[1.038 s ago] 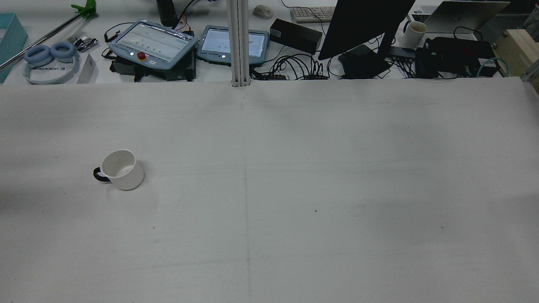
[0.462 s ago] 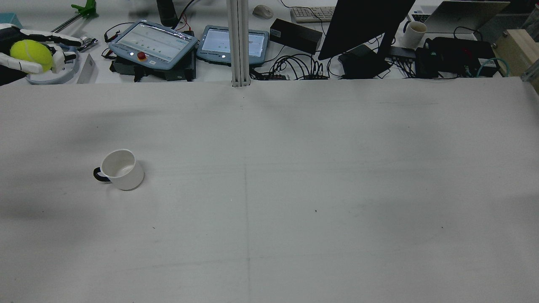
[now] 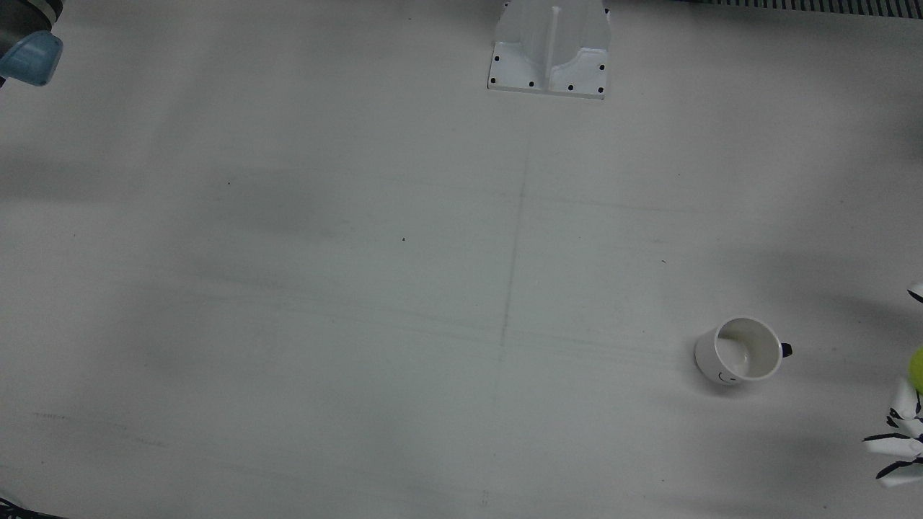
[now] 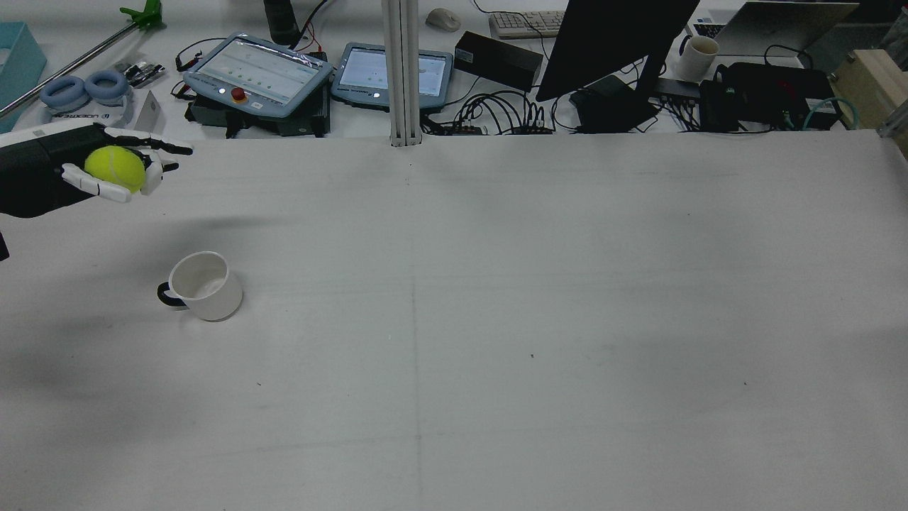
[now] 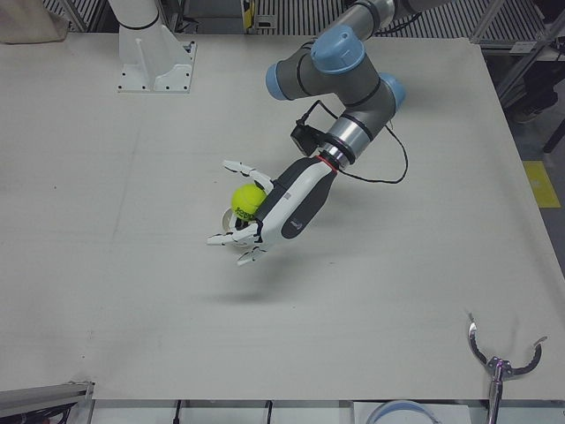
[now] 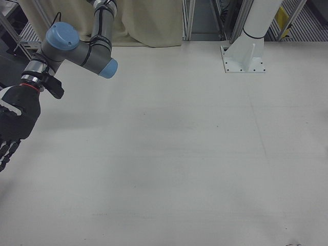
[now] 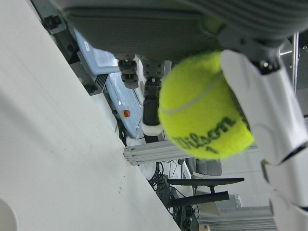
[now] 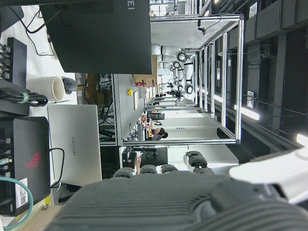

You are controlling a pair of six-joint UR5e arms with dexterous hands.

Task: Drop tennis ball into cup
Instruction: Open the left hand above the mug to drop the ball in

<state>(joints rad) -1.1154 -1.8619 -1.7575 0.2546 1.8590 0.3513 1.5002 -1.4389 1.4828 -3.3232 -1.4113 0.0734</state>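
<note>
Ball: the tennis ball [image 4: 115, 168] sits in the left hand [image 4: 106, 170], raised above the table [image 4: 496, 319], up and off to one side of the cup, not over it.
Left fingers: curled around the ball; in the left hand view white fingers [image 7: 269, 125] press its side, so it looks held rather than loose.
Cup: the white cup [image 4: 204, 285] stands upright on the table with its mouth open and empty, dark handle [image 4: 167, 296] on the outer side.
Right hand: the right hand [image 6: 13, 128] hangs off the far edge of the table, away from the work; I cannot tell how its fingers are set.
Risk 1: judging by the gap, a release here would drop the ball onto bare table, where it would likely bounce and roll away.
Risk 2: the cup mouth looks only a little wider than the ball, so an off-centre drop could catch the rim and tip the cup.
Risk 3: a low approach could knock the cup with the fingertips.
Change: 0.5 s ago the hand and ball were farther back over the desk clutter; 1 s ago neither was in the rear view. The cup has not moved.
</note>
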